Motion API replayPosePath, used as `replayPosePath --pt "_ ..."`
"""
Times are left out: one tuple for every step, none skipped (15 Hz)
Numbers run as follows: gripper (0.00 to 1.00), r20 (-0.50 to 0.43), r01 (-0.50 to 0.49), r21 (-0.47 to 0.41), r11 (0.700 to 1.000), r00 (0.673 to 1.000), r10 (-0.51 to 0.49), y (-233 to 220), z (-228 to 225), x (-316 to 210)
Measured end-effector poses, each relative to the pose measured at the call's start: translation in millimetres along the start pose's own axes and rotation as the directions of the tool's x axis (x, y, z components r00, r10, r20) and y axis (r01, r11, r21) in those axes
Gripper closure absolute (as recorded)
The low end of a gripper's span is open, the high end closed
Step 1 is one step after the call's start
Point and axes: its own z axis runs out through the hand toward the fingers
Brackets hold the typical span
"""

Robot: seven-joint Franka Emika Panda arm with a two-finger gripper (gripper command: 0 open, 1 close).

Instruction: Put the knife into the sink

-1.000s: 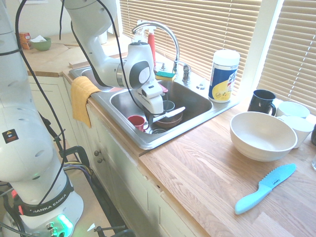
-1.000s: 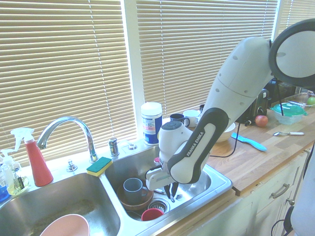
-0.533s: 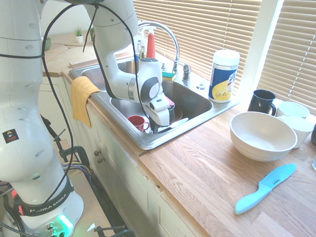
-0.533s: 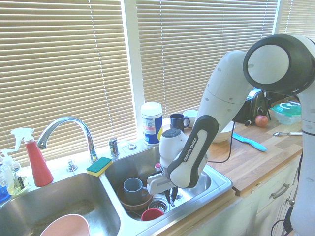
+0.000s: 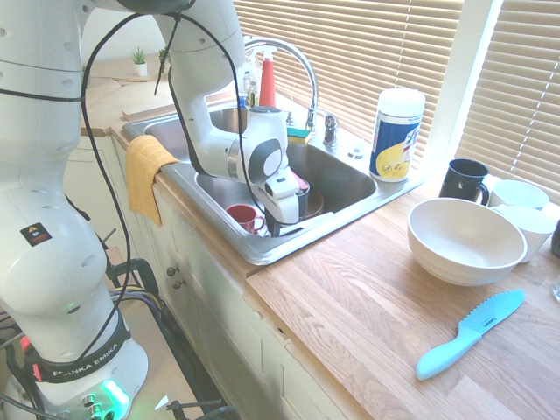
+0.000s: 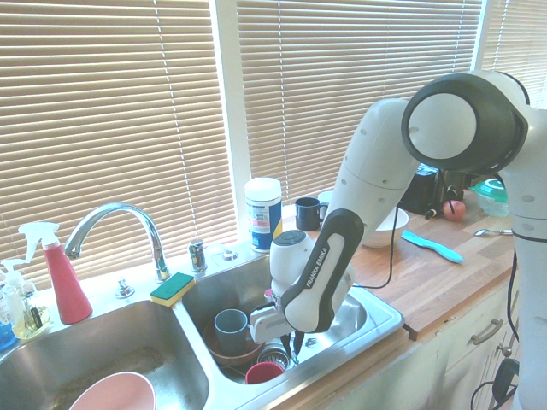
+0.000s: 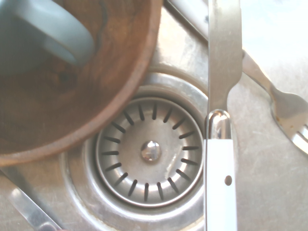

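Observation:
My gripper [image 5: 285, 219] reaches down into the right basin of the steel sink [image 5: 350, 217], low by the drain, and is shut on the knife [image 5: 305, 222], whose pale tip sticks out toward the counter. The second exterior view shows the gripper [image 6: 295, 343] just over the basin floor inside the sink [image 6: 386, 321]. Close up in the wrist view, the knife's white handle [image 7: 220, 185] and narrow metal blade [image 7: 224, 48] run alongside the drain strainer [image 7: 150, 150].
A brown bowl [image 7: 72, 96] holding a grey mug [image 6: 229, 325], a red cup [image 5: 242, 215] and a fork [image 7: 284, 106] share the basin. The faucet [image 5: 289, 57] arches behind. A light-blue plastic knife [image 5: 468, 332] and white bowl [image 5: 464, 238] sit on the wooden counter.
The arm has sunk deeper into the right basin, carrying the knife from above the bowl down to just over the drain. In the last half second it still sank a little.

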Motion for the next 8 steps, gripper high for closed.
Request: replayPosePath --pt "0.0 0.0 -0.002 -0.001 1.0 1.0 0.002 0.2 0.6 -0.1" --pt "0.0 -0.001 -0.005 -0.001 1.0 1.0 0.005 0.2 0.7 0.0" --pt "0.0 0.0 -0.006 -0.001 1.0 1.0 0.006 0.0 0.6 -0.2" --pt "0.0 -0.002 -0.006 -0.001 1.0 1.0 0.006 -0.2 0.6 -0.4" --pt "0.0 -0.004 -0.005 0.0 1.0 1.0 0.005 -0.2 0.5 -0.3" --pt "0.0 -0.007 -0.003 0.002 1.0 1.0 0.003 -0.6 0.3 -0.5" --pt "0.0 -0.01 -0.001 0.004 1.0 1.0 0.001 -1.2 -0.2 -1.2" --pt "0.0 -0.012 0.001 0.007 1.0 1.0 -0.001 -2.2 -1.8 -2.1"
